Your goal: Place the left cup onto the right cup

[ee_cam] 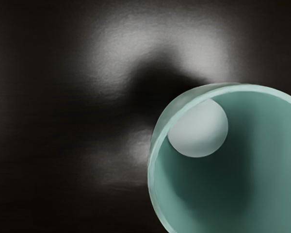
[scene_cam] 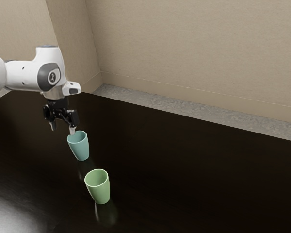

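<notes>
A teal cup (scene_cam: 78,145) stands upright on the dark table (scene_cam: 184,170), and my gripper (scene_cam: 62,130) hangs just above it, toward the exterior view's left. The two fingers stand apart: one fingertip (scene_cam: 72,131) is at the cup's rim, the other is outside the cup, clear of it. No two-sided hold on the cup shows. A green cup (scene_cam: 97,186) stands upright a short way nearer the camera and toward the exterior view's right. In the wrist view the teal cup (ee_cam: 233,165) is close under my hand, its pale bottom visible inside.
The dark glossy table (ee_cam: 63,121) stretches wide toward the exterior view's right. A grey ledge (scene_cam: 194,109) and beige walls bound it at the back. Faint reflections lie under both cups.
</notes>
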{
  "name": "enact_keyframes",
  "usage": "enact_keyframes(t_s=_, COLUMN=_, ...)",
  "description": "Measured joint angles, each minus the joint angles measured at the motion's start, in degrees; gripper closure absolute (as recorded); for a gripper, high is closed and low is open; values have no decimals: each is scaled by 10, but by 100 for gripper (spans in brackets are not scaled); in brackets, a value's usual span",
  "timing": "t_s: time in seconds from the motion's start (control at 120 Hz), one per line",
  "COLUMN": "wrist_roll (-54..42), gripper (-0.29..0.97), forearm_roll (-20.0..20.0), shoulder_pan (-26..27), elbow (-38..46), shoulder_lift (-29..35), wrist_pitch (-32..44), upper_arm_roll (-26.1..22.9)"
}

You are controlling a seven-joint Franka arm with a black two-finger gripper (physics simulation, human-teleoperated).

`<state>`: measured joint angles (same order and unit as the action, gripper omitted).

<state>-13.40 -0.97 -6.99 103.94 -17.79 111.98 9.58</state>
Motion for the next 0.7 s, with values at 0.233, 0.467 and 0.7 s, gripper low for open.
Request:
enact_keyframes(t_s=0.233, wrist_roll=-9, gripper=0, forearm_roll=0, shoulder_pan=-3, elbow=0, shoulder_lift=-12, wrist_pitch=8, upper_arm_roll=0)
enact_keyframes(t_s=0.467, wrist_roll=-15, gripper=0, forearm_roll=-2, shoulder_pan=-3, elbow=0, shoulder_lift=-27, wrist_pitch=25, upper_arm_roll=0)
enact_keyframes(t_s=0.7, wrist_roll=-19, gripper=0, forearm_roll=-2, shoulder_pan=-4, elbow=0, shoulder_lift=-40, wrist_pitch=44, upper_arm_roll=0)
